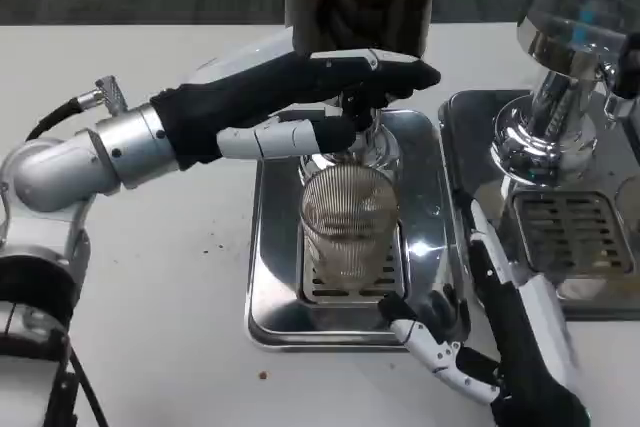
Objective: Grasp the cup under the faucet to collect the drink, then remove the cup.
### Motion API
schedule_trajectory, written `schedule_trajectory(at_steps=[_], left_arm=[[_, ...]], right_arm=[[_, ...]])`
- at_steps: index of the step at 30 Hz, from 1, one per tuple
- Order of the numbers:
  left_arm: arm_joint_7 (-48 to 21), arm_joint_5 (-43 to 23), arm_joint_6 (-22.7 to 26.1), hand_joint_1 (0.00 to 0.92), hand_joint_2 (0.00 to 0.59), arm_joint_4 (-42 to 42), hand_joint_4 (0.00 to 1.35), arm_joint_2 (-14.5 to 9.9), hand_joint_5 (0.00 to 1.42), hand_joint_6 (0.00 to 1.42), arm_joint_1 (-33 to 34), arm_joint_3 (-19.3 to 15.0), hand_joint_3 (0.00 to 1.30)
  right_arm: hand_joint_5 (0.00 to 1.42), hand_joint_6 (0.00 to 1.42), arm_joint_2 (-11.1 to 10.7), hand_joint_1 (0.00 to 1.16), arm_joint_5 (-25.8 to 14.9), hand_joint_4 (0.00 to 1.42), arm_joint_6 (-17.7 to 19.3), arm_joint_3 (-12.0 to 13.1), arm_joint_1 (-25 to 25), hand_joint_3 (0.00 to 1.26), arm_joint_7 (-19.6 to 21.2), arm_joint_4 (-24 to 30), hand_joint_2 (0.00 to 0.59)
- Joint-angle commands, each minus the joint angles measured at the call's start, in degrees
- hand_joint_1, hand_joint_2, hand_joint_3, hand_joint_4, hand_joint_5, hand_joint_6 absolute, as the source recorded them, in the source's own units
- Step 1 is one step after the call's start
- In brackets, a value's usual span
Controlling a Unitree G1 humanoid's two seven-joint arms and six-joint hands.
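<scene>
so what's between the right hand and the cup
In the head view, only the shiny metal drip tray and its slotted grate lie between the right hand and the ribbed glass cup; the hand's fingertips reach the tray's front corner.

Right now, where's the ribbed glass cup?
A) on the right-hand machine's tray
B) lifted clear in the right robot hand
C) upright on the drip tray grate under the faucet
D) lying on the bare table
C: the ribbed glass cup stands upright on the drip tray grate, below the left robot hand at the faucet.
</scene>
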State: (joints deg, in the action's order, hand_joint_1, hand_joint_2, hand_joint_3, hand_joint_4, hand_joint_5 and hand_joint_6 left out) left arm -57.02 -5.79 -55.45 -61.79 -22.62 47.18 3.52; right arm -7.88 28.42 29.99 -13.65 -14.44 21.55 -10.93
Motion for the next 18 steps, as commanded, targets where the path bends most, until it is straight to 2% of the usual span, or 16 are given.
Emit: schedule_trajectory(at_steps=[1, 6, 14, 18], left_arm=[[0.0, 4.0, 0.3, 0.0, 0.072, -2.1, 0.13, -2.3, 0.17, 0.07, -2.1, 1.7, 0.21], [2.0, 5.2, -1.8, 0.0, 0.07, -2.3, 0.12, -2.6, 0.14, 0.02, -2.3, 2.6, 0.21], [5.1, 7.5, -4.4, 0.0, 0.07, -2.7, 0.12, -3.3, 0.13, 0.01, -2.2, 3.9, 0.21], [6.2, 8.3, -5.2, 0.0, 0.069, -3.0, 0.12, -3.4, 0.13, 0.01, -2.1, 4.4, 0.21]], right_arm=[[0.0, 0.05, -0.5, 0.51, -2.4, 0.0, -0.1, 0.9, 1.1, 0.0, -2.2, -0.9, 0.223], [0.0, 0.05, -0.4, 0.51, -3.1, 0.0, 0.0, 1.6, 1.8, 0.0, -3.2, -0.9, 0.224], [0.0, 0.06, -0.4, 0.52, -3.3, 0.0, -0.1, 2.0, 2.2, 0.0, -4.0, -0.7, 0.224], [0.0, 0.06, -0.5, 0.52, -4.6, 0.0, 0.3, 1.9, 3.0, 0.0, -5.7, -1.3, 0.224]])
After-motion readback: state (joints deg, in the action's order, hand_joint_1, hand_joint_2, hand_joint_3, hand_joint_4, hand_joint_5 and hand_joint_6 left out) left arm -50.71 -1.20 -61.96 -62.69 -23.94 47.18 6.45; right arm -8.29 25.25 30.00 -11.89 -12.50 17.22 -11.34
